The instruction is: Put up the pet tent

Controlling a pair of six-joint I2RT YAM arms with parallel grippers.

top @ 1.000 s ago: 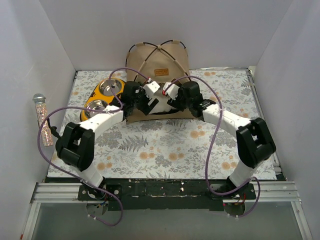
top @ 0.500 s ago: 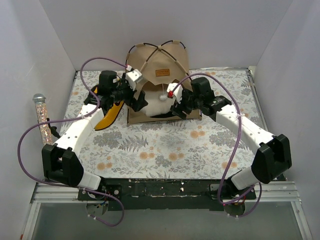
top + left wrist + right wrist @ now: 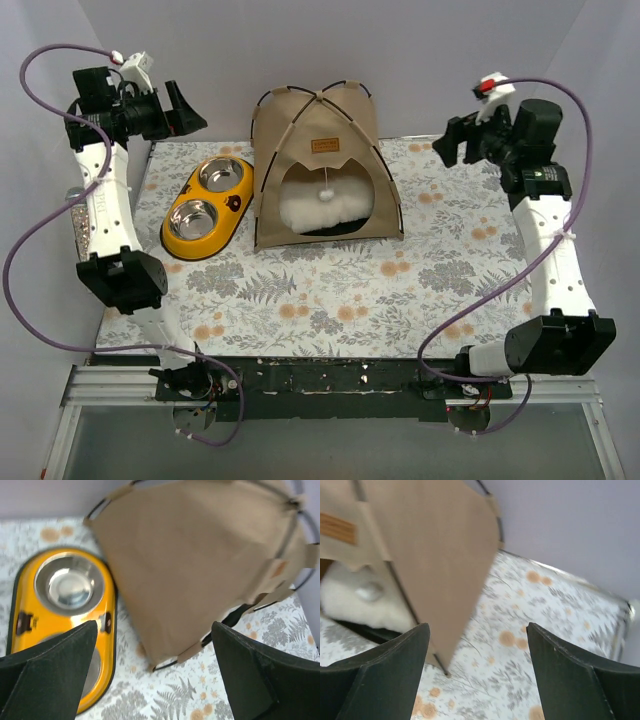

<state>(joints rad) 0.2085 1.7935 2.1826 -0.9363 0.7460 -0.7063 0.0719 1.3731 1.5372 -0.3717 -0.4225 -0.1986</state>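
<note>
Tan canvas pet tent with black crossing poles (image 3: 320, 160) upright beside yellow double steel bowl (image 3: 232, 203). Left gripper (image 3: 154, 625), right gripper (image 3: 476, 626) high, spread, empty. Could snag a pole, toppling it, if swung low.

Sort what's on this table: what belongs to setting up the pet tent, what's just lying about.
Job:
pet tent, standing, poles crossed on top
white fluffy cushion, inside the tent

Lying about:
yellow double bowl, beside the tent
floral mat, underneath everything
</note>
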